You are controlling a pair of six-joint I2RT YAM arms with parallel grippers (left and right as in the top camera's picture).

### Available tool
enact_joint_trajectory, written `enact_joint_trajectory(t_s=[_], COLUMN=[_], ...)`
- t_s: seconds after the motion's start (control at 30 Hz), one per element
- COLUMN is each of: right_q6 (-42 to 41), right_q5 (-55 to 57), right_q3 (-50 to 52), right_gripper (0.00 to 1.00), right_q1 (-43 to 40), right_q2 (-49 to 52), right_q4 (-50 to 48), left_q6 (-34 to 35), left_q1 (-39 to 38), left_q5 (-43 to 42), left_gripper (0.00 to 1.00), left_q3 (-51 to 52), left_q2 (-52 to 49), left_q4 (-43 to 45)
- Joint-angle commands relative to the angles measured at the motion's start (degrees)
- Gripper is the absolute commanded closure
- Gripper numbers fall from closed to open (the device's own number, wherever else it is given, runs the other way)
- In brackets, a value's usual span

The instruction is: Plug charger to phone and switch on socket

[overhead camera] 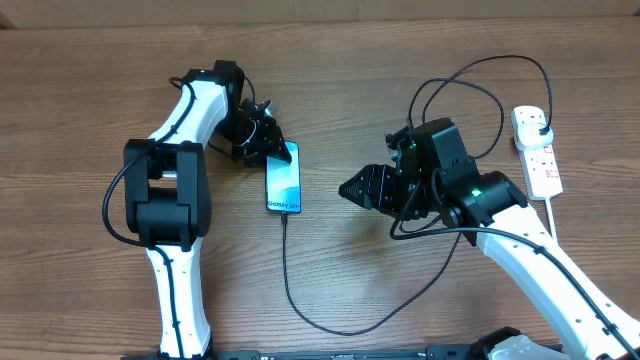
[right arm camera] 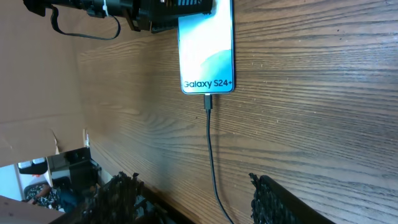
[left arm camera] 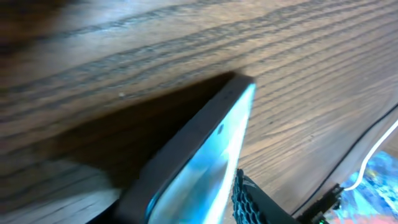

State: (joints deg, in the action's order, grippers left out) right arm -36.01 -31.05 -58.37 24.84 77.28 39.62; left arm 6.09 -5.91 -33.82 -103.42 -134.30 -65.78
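Phone (overhead camera: 283,178) top nr left jaws

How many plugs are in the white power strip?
1: the charger's white plug sits in the far-end socket of the power strip; its other sockets look empty.

I find both arms built alike: white tubular links joined by black motor housings. On the left arm (overhead camera: 178,125) a black cable (overhead camera: 106,208) loops outside the large black joint block (overhead camera: 165,195). The right arm (overhead camera: 530,255) carries a green indicator light (overhead camera: 477,192) on its black wrist. The right fingers (right arm camera: 277,199) are black with ridged, textured pads.
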Motion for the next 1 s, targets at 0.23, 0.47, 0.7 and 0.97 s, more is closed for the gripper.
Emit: enact_joint_trajectory(t_s=[0.23, 0.47, 0.7, 0.97], right_q6=[0.55, 0.55, 3.10, 3.65], right_q5=[0.59, 0.66, 2.12, 3.65], right_q3=[-0.07, -0.07, -0.09, -1.33], right_gripper=[0.37, 0.37, 0.38, 0.38], right_q1=[0.28, 0.28, 0.15, 0.15], right_q2=[0.00, 0.00, 0.00, -0.02], right_q4=[-0.22, 0.11, 0.98, 2.49], left_q6=[0.37, 0.35, 0.33, 0.13], left_q1=[0.11, 0.17, 1.55, 2.69], left_q5=[9.38, 15.85, 17.92, 17.84], left_gripper=[0.55, 0.58, 0.63, 0.62], left_q3=[0.22, 0.20, -3.87, -19.43], left_q2=[-0.39, -0.39, 0.96, 9.79], left_q4=[-0.35, 0.04, -3.19, -12.94])
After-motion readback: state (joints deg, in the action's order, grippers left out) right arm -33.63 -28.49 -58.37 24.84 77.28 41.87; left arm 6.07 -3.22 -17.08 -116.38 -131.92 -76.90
